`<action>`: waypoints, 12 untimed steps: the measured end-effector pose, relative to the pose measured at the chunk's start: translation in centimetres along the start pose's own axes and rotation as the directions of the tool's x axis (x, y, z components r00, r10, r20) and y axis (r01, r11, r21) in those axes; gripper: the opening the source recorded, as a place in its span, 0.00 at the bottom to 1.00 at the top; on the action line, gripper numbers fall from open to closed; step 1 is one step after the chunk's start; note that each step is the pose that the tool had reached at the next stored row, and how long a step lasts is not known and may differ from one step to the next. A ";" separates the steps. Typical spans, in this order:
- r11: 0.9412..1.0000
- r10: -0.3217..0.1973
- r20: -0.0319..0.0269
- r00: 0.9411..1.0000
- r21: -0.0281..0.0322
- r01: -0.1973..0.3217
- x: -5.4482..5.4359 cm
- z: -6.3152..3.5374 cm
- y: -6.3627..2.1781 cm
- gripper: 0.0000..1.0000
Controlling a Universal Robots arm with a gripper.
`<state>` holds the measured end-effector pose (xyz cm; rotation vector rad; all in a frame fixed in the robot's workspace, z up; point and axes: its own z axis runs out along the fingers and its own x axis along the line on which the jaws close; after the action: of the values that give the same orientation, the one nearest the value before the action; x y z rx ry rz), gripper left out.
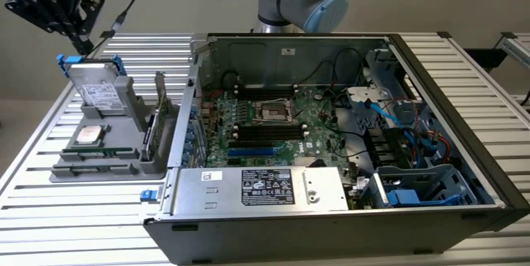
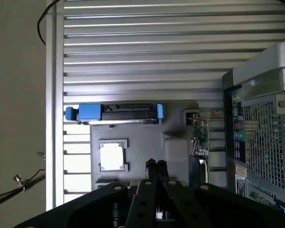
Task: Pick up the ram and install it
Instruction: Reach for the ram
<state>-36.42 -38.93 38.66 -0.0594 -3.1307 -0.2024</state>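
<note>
Slatted metal surface [image 1: 74, 216] carrying an open computer case [image 1: 331, 241] lying on its side, motherboard [image 1: 273, 133] exposed, silver power supply [image 1: 257, 188] along its near edge. Just beside the case, toward the exterior view's left, a grey holder [image 1: 124, 101] bears a propped hard drive [image 1: 93, 89] with blue brackets, a flat processor [image 1: 89, 134] and an upright expansion card [image 1: 159, 114].

The brand name ROBOTIQ can be read on the gripper in the exterior view. In the lower middle of the exterior view, the power supply [image 1: 324, 193] carries a black label [image 1: 267, 186] whose pale print and marks are too small to make out (a small white sticker [image 1: 212, 176] beside it is just as illegible). At the left, the hard drive [image 1: 89, 75] bears a pale label [image 1: 101, 96], its print unreadable.
</note>
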 end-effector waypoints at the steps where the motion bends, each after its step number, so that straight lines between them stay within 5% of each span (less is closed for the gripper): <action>1: 1.000 -0.007 -0.002 1.000 0.000 0.007 0.0 0.02 -0.02 0.10; 8: 0.997 -0.076 -0.017 0.997 0.004 0.077 0.1 0.11 -0.06 0.10; 10: 0.996 -0.092 -0.021 0.996 0.012 0.092 0.2 0.13 -0.06 0.10; 12: 0.994 -0.103 -0.029 0.994 0.026 0.104 0.3 0.13 -0.07 0.10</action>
<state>-36.68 -38.97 38.52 0.1053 -3.1108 -0.1594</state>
